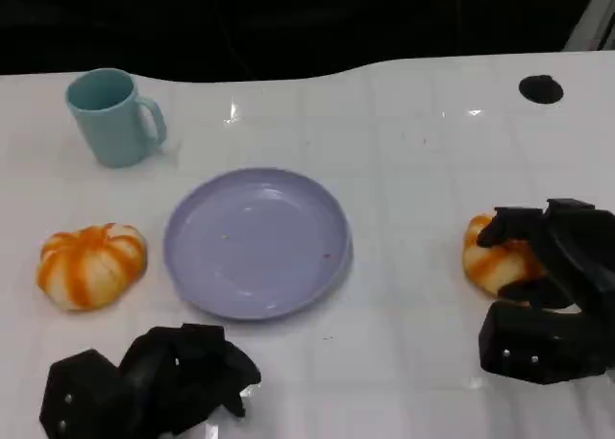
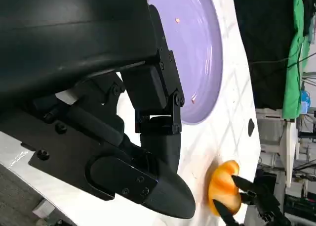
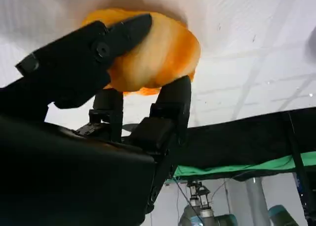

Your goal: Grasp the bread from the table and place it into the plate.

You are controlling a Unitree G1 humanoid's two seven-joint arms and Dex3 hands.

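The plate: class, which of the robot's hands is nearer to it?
Left. The left hand rests just below the plate's near rim, while the right hand is off to the plate's right, fingers around a bread.

The right hand (image 3: 126,82) grips the orange bread (image 3: 158,53) on the white table (image 3: 247,48).
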